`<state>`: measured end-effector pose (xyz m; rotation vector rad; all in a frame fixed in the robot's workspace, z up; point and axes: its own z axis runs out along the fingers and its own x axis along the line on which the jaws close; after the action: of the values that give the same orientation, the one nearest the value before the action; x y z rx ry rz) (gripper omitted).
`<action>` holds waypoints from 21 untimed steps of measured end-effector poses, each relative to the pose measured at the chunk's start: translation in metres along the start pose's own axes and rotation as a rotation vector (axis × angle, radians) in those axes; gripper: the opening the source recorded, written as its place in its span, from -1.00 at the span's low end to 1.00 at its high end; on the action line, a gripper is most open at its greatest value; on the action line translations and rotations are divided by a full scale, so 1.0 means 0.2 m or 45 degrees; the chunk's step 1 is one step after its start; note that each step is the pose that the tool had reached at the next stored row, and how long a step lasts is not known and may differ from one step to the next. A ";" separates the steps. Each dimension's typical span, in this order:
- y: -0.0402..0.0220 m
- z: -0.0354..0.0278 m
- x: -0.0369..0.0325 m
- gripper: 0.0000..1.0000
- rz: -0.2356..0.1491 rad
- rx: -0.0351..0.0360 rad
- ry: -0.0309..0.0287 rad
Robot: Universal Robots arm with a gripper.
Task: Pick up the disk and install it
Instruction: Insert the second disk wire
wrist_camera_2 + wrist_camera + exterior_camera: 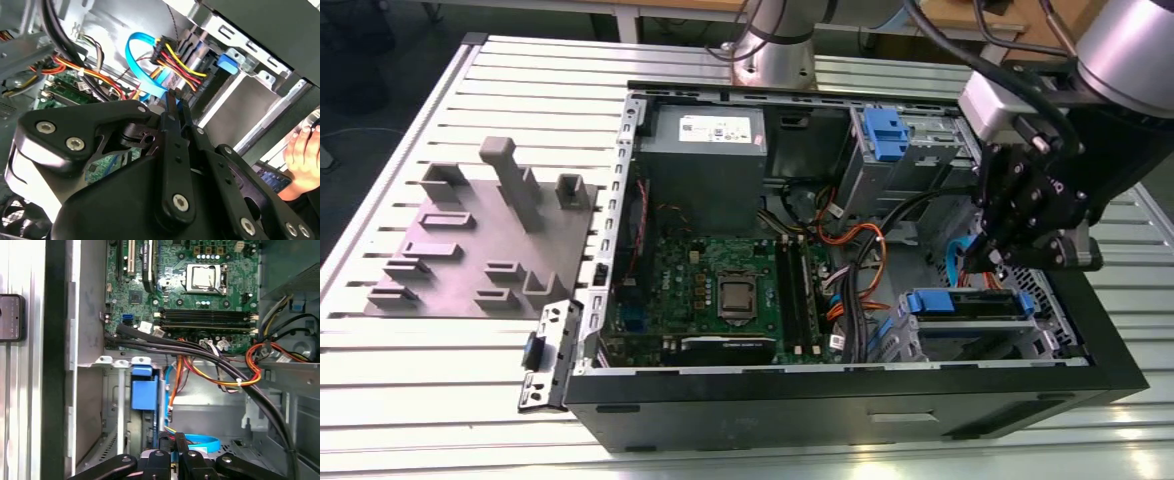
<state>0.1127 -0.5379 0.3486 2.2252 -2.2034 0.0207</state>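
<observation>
- The disk (970,304) is sitting in the drive cage at the corner of the computer case (854,385). In the exterior view that is about 3 o'clock from the motherboard (720,290). Its blue carrier bracket is facing up and silver metal is showing just under it.
- In the first wrist view the blue bracket of the disk (142,390) is standing between the cage's metal rails.
- The gripper (1001,258) is hanging inside the case just above the disk, at about 1 o'clock from it in the exterior view.
- The jaws are lying nearly closed in both wrist views, most likely with something thin between them. The fingertips (173,100) are pointing toward the cage and are not touching the disk, as far as I can tell.
- In the first wrist view the gripper (173,441) is hovering over a looped blue ribbon cable (200,442), near the bracket.
- The same blue ribbon cable (142,65) is curving beside a bundle of red, yellow and black wires (175,60) in the second wrist view.
- A grey power-supply box (704,150) is occupying the case at 12 o'clock from the motherboard in the exterior view.
- A second blue latch (886,135) is sitting in the upper bay, at about 11 o'clock from the disk.
- A grey fixture block (480,235) is resting on the slotted table (400,380), at 9 o'clock from the case.
- A person's hand (302,155) is showing beyond the case wall in the second wrist view.
</observation>
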 end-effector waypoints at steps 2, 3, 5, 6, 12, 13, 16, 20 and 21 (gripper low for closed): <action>0.005 0.010 0.022 -0.68 -0.001 0.0027 -0.0007; 0.010 0.015 0.029 -0.68 -0.001 0.0043 -0.0014; 0.019 0.023 0.037 -0.68 -0.002 0.0083 -0.0033; 0.021 0.025 0.040 -0.68 -0.004 0.0115 -0.0034; 0.039 0.040 0.070 -0.68 -0.010 0.0290 -0.0033; 0.039 0.042 0.074 -0.68 -0.011 0.0296 -0.0034; 0.040 0.046 0.083 -0.68 -0.011 0.0322 -0.0034; 0.040 0.056 0.085 -0.68 -0.011 0.0333 -0.0035; 0.040 0.059 0.084 -0.68 -0.011 0.0334 -0.0033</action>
<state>0.1048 -0.5551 0.3372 2.2496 -2.2074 0.0469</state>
